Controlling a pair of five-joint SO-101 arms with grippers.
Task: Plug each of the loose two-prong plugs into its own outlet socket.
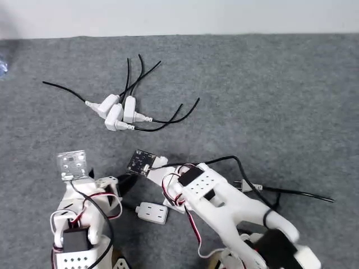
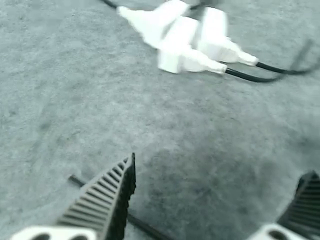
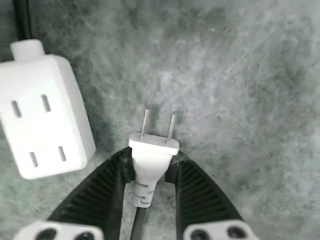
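Observation:
My right gripper (image 3: 151,159) is shut on a white two-prong plug (image 3: 152,150), with the prongs pointing away over the grey carpet. A white outlet block (image 3: 42,115) with two pairs of slots lies face up just beside that plug, a small gap between them. In the high view this block (image 1: 152,212) sits between the two arms. My left gripper (image 2: 220,167) is open and low over the carpet with nothing between its fingers. Beyond it lies a cluster of white plugs and sockets (image 2: 190,40) joined by black cords; in the high view the cluster (image 1: 118,112) is at the upper left.
Another small white plug (image 1: 245,185) lies right of the right arm, its black cord (image 1: 303,194) trailing off to the right. A black cord (image 2: 140,224) crosses the carpet under the left gripper. Open carpet (image 1: 269,89) spreads across the upper right.

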